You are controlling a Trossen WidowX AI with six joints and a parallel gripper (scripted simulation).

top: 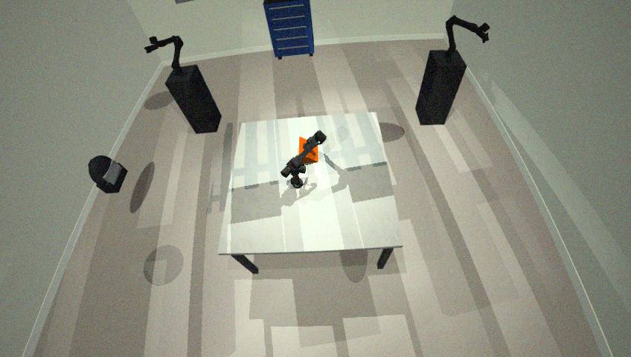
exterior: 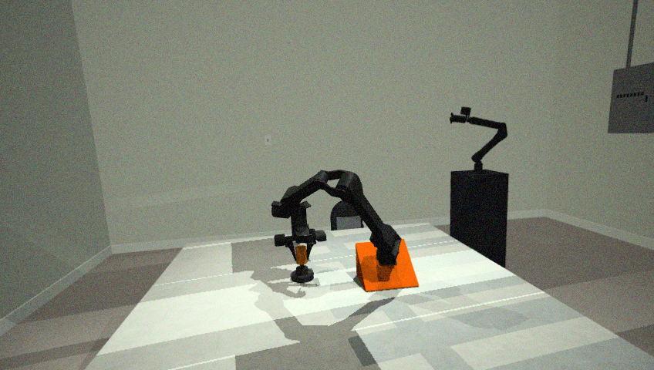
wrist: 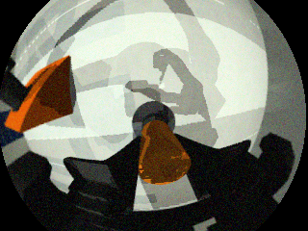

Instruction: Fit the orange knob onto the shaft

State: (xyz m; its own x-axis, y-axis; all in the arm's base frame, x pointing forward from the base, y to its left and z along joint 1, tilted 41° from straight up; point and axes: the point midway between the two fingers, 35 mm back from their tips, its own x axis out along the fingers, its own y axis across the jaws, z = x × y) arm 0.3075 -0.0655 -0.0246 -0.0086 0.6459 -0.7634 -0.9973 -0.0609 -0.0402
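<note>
The orange knob (exterior: 301, 254) (wrist: 164, 156) is upright between the fingers of my gripper (exterior: 301, 259), which is shut on it and points straight down. The round dark pedestal (exterior: 302, 276) (wrist: 137, 117) (top: 298, 184) stands on the table directly below the knob. In the exterior view the knob's lower end is just above the pedestal's narrower upper part, with the pedestal's wide base showing below. The shaft cannot be made out, and whether the knob touches it cannot be told. The knob hides part of the pedestal in the wrist view.
An orange wedge-shaped block (top: 313, 156) (exterior: 406, 271) (wrist: 58, 93) stands under my arm's base, beside the pedestal on the white table (top: 318, 230) (exterior: 192, 293). Two other dark arms stand on black plinths (top: 194, 99) (top: 440, 88) beyond the table.
</note>
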